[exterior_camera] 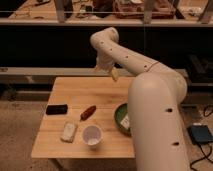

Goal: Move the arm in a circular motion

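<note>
Camera view: the arm [155,110], stiff, heavy-looking and self-driven with nothing to grasp, bends over the surface [75,92], its gripper [114,74] above the surface's far edge, open or closed I cannot tell.

Wooden counter [75,90] carries a black flat block [56,108] at left, a reddish oblong item [88,112] mid, and a pale packet [69,132] beside a white cup [92,135] near the front. At right, a green bowl [120,116] is partly hidden by the arm [155,115]. Claw [114,74] hangs over the back edge.
</note>
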Tool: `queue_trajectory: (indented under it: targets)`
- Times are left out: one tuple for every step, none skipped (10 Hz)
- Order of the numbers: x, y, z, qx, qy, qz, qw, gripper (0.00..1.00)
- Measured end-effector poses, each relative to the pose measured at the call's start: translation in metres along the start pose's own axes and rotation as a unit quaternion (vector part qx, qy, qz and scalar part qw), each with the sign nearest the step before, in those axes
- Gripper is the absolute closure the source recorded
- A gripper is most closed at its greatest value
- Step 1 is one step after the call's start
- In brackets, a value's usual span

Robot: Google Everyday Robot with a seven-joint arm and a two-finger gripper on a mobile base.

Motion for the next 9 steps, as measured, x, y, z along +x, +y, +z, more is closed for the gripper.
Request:
queue_trajectory:
  targets:
    - [-0.023,-0.010,0.000,-0.001,-0.023,-0.033,0.9992,0.20]
    - [-0.049,-0.014,-0.008,0.003,-0.048,-0.067,0.9965,0.20]
    - [-0.066,-0.010,-0.015,0.008,-0.064,-0.090,0.9939,0.20]
    - [-0.085,-0.003,-0.024,0.014,-0.077,-0.114,0.9904,0.20]
    - [-0.112,0.014,-0.037,0.022,-0.086,-0.149,0.9848,0.20]
    - [-0.132,0.036,-0.046,0.025,-0.088,-0.175,0.9804,0.20]
    - [-0.148,0.057,-0.051,0.022,-0.087,-0.195,0.9767,0.20]
    - [-0.167,0.081,-0.054,0.014,-0.084,-0.220,0.9717,0.20]
    - [-0.191,0.112,-0.053,-0.002,-0.079,-0.248,0.9654,0.20]
